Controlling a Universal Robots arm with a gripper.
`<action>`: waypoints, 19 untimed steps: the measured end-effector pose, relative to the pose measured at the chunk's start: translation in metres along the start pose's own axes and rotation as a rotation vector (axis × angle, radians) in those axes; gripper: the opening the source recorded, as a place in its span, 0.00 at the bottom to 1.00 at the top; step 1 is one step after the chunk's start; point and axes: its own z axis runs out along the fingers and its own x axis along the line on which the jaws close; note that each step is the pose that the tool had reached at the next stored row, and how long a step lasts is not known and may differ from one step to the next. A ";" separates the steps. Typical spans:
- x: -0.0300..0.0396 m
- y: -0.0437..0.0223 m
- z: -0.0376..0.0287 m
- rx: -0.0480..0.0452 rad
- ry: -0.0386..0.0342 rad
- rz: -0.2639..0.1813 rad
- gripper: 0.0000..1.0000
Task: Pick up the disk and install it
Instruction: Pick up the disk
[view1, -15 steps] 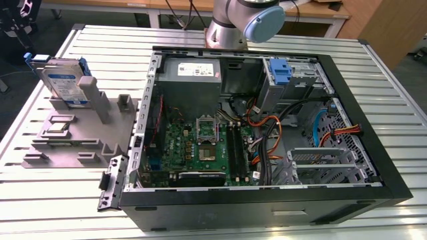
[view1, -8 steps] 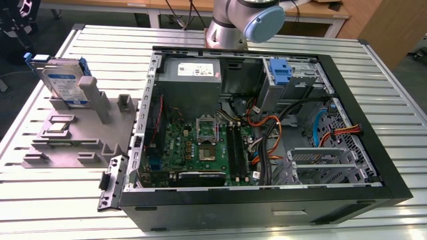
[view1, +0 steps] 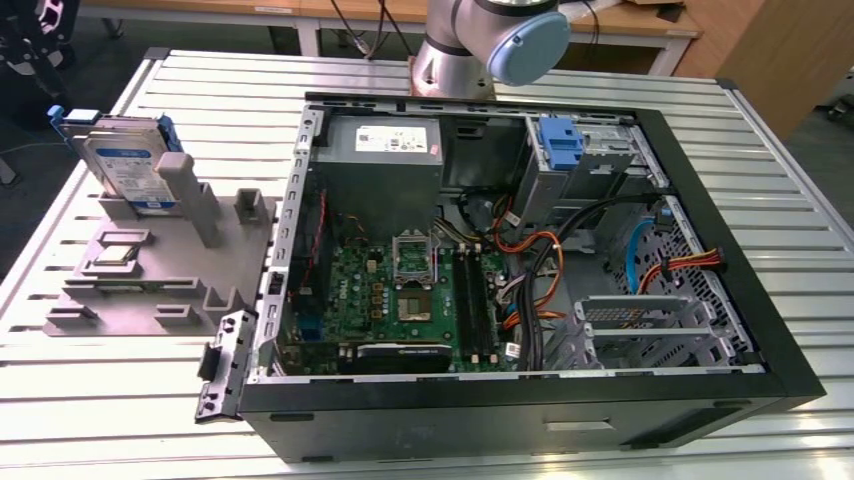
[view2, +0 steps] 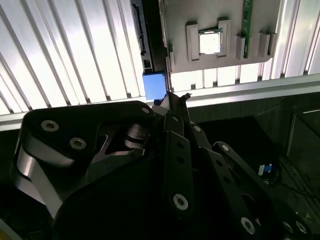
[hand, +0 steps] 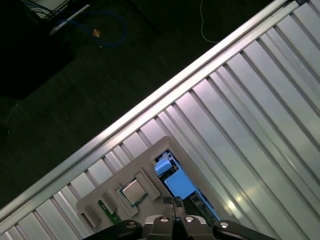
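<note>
The disk (view1: 130, 165) stands upright in a slot at the back of a grey fixture (view1: 160, 275), on the exterior view's left. It is silver-grey with a white-and-blue label, in a blue carrier bracket. In both wrist views I look down on its top edge: the blue bracket (hand: 172, 179) (view2: 154, 85) shows just past my fingertips. My gripper (hand: 173, 201) (view2: 175, 97) hangs above the disk, apart from it. Its fingers are together with nothing between them.
An open computer case (view1: 747, 330) lies on the slatted metal table (view1: 120, 400), with a blue caddy (view1: 562, 145), a grey power supply (view1: 387, 140) and loose cables inside. A processor chip (view1: 118, 252) (hand: 133, 191) sits on the fixture. The table edge (hand: 150, 102) and dark floor are close by.
</note>
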 end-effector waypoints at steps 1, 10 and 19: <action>0.0000 0.0000 0.0000 0.0000 0.0002 -0.007 0.10; 0.0000 0.0000 0.0000 0.0003 0.0015 -0.037 0.10; 0.0000 0.0000 0.0000 0.0004 0.0019 -0.046 0.10</action>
